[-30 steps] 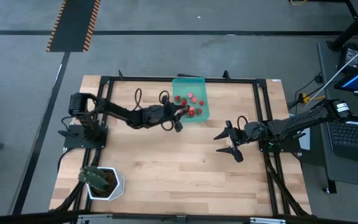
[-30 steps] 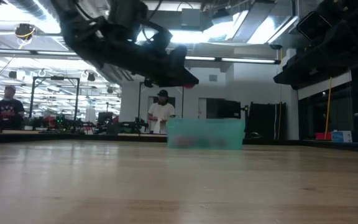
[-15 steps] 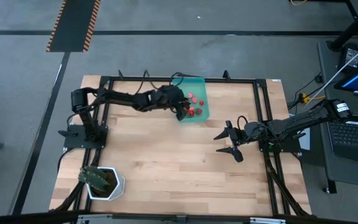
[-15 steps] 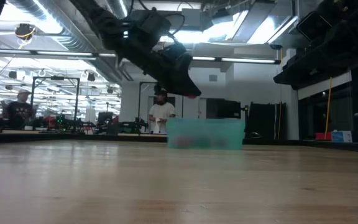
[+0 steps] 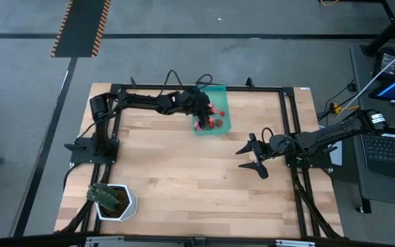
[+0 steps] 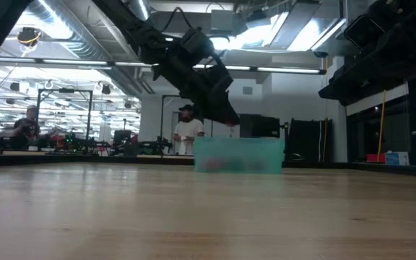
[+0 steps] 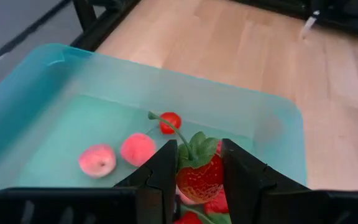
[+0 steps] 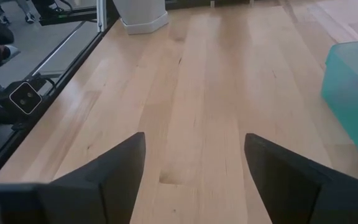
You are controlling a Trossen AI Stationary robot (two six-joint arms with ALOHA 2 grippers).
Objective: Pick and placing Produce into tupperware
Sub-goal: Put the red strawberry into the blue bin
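The left gripper [image 7: 197, 171] hangs over the teal tub [image 5: 217, 92], which sits at the far edge of the wooden table [image 5: 184, 178], a little right of centre in the overhead picture. Its two dark fingers [image 7: 163, 171] are closed partway on a red strawberry [image 7: 199, 176] with a green leafy top, and the fruit sits pinched between them above the tub's floor. Seen from the table's height, the arm slopes down toward the tub and a speck of red shows at the gripper's tip, just above the tub's rim. Inside the tub lie more fruits: two pale pink round ones [image 7: 137, 149] side by side, a small red cherry with a thin green stem beyond them, and a couple of red pieces partly hidden under the held strawberry. From above, the fruits [image 5: 212, 122] show as a cluster of red dots. The right gripper [image 5: 252, 156] waits near the table's right side, well apart from the tub, its fingers spread wide with nothing between them. A white pot with a green plant [image 5: 114, 200] stands at the near left corner.
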